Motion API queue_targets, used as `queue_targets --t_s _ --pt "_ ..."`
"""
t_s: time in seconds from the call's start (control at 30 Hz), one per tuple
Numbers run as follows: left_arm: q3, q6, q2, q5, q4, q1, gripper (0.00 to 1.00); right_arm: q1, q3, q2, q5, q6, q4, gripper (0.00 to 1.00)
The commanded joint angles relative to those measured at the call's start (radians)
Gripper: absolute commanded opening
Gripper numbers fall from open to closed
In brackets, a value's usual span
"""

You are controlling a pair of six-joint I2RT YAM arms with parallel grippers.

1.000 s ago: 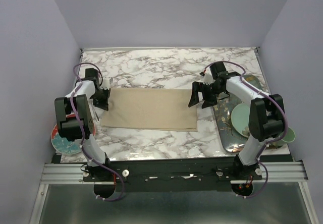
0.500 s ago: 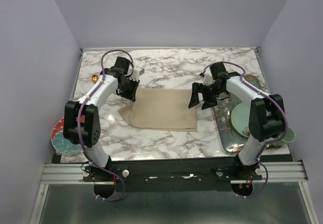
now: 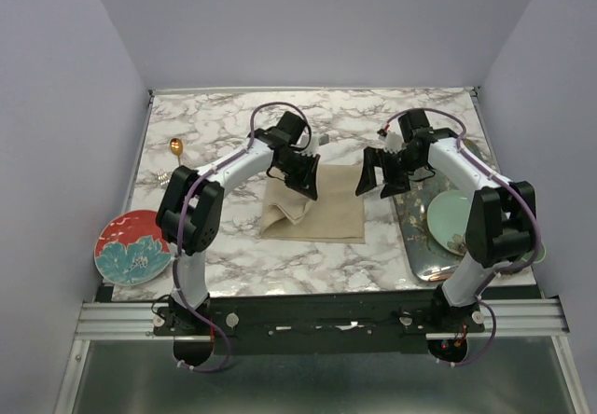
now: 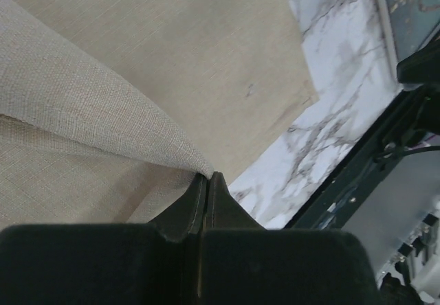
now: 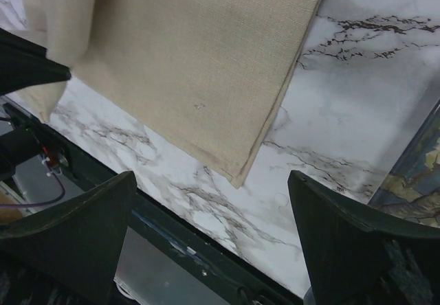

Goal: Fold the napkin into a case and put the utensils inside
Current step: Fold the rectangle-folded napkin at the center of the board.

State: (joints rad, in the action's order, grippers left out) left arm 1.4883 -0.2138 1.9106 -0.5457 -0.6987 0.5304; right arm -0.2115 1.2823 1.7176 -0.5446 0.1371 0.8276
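Note:
The beige napkin [image 3: 326, 213] lies mid-table, its left part lifted and bunched over the right part. My left gripper [image 3: 304, 177] is shut on that raised cloth edge; in the left wrist view the closed fingertips [image 4: 207, 176] pinch a fold of napkin [image 4: 172, 58]. My right gripper [image 3: 379, 179] hovers open just past the napkin's right edge, nothing between its fingers. In the right wrist view the gripper [image 5: 211, 181] stands wide over the napkin's [image 5: 192, 58] near right corner. A gold spoon [image 3: 174, 145] rests at the table's far left. The fork is not clearly visible.
A red patterned plate [image 3: 131, 248] sits at the near left edge. On the right, a dark tray [image 3: 424, 251] holds a pale green plate [image 3: 452, 216], with a green cup [image 3: 534, 249] beside it. Marble tabletop [image 3: 296, 96] surrounds the napkin.
My left gripper has swept from the napkin's left edge to the right, dragging that edge up and over the cloth. The right gripper has barely moved and stays open.

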Motion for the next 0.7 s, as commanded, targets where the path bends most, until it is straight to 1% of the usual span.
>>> queue_targets --t_s 0.0,0.33,0.5,0.53,0.6,0.63,0.67 --pt "0.041 -0.162 0.054 -0.108 0.113 0.039 0.00 0.018 0.040 -0.044 -0.008 -0.021 0.047 1.00" --pt "0.052 -0.347 0.134 -0.151 0.306 0.092 0.00 0.041 0.049 -0.055 0.003 -0.024 0.058 1.00" --pt "0.038 -0.377 0.146 -0.137 0.401 0.115 0.07 0.043 0.051 -0.050 0.000 -0.022 0.053 1.00" --pt "0.035 -0.381 0.145 -0.138 0.409 0.117 0.18 0.043 0.049 -0.050 -0.008 -0.024 0.053 1.00" --pt "0.023 -0.360 0.130 -0.145 0.397 0.108 0.34 0.044 0.049 -0.050 -0.011 -0.028 0.053 1.00" --pt "0.006 -0.348 0.111 -0.146 0.392 0.100 0.49 0.043 0.048 -0.049 -0.009 -0.030 0.053 1.00" --pt "-0.019 -0.335 0.056 -0.143 0.389 0.092 0.56 0.043 0.046 -0.052 -0.008 -0.037 0.051 1.00"
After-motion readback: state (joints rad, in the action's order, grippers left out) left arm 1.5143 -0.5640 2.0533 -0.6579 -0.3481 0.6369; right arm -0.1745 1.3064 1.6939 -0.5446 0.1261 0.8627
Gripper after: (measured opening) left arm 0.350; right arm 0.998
